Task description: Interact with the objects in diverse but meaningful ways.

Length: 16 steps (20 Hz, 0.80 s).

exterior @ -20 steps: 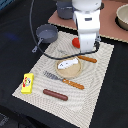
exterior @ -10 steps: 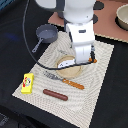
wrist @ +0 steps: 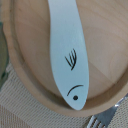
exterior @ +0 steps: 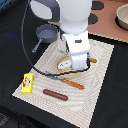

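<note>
The flat white fish (wrist: 67,55) with a black eye and fin marks lies on the round tan plate (wrist: 30,60) and fills the wrist view. In the exterior view my gripper (exterior: 77,66) hangs low over the plate (exterior: 61,69) and hides its right part, with most of the fish (exterior: 63,64) showing. No fingers show in either view. The grey saucepan (exterior: 47,34) sits behind the mat at the exterior view's left. A yellow box (exterior: 28,83) and a brown sausage (exterior: 55,94) lie on the mat's near side. The tomato is hidden.
A striped placemat (exterior: 95,90) lies on the black table. A wooden-handled fork (exterior: 72,83) lies just in front of the plate, and its tines (wrist: 102,120) show beside the rim. A brown board with a bowl (exterior: 122,15) stands at the back right.
The arm has come forward and down over the plate, covering more of it and the fish. The other objects have not moved.
</note>
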Motion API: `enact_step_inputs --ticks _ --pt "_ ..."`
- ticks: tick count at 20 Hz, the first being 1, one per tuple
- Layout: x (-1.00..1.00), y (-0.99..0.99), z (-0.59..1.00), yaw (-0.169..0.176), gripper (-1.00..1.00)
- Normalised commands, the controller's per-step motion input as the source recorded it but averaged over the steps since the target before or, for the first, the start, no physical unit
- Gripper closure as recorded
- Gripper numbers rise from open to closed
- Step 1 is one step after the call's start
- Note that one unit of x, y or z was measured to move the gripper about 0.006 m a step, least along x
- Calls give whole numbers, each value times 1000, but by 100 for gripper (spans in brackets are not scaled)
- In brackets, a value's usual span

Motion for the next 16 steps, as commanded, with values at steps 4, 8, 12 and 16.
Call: enact_step_inputs --ticks 4,8,12,16 --pt "-62 -141 -160 51 -100" --pt "-86 -139 -221 51 -100" --pt "-81 -131 -186 53 -100" --pt "-69 -129 -159 54 -100"
